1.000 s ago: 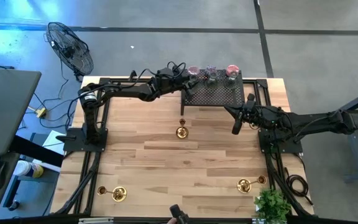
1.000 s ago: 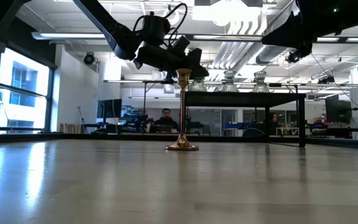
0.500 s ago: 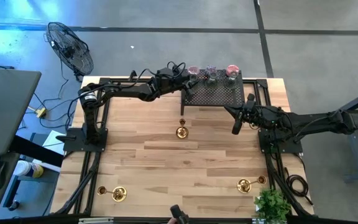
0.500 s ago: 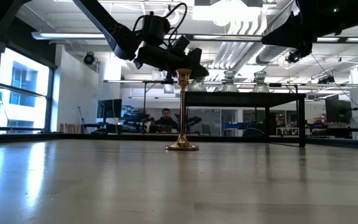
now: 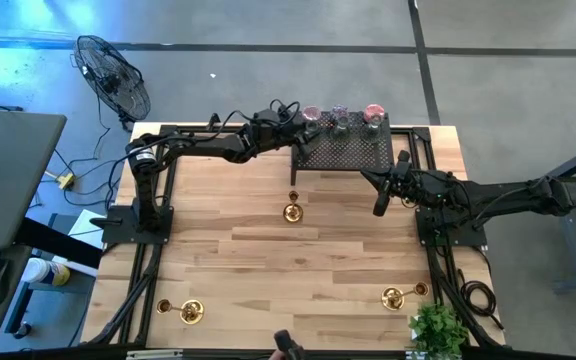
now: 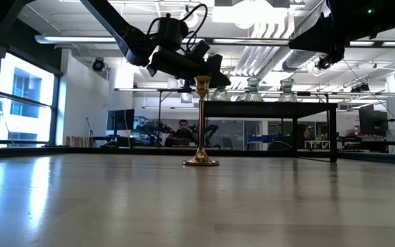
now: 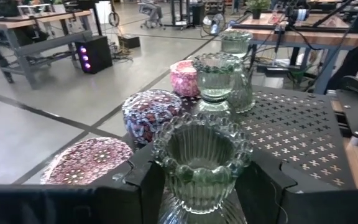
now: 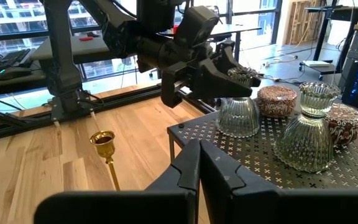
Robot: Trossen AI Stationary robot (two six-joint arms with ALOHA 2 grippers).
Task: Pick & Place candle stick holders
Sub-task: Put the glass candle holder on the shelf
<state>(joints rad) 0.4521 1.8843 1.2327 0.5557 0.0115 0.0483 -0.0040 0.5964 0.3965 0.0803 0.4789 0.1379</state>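
Left gripper (image 7: pixel 201 186) part open around a pale-green cup (image 7: pixel 201 163) at the rack's (image 5: pixel 343 152) edge. Right gripper (image 8: pixel 199 163) fingers together, empty, hovering beside rack. Brass holder (image 5: pixel 291 211) upright mid-table.

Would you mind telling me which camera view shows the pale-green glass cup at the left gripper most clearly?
The left wrist view: the pale-green glass cup fills the foreground between the left gripper's fingers, beaded rim and ribs plain. The right wrist view shows it side-on, on the rack. The low view mostly hides it behind the arm; the high view shows no detail.
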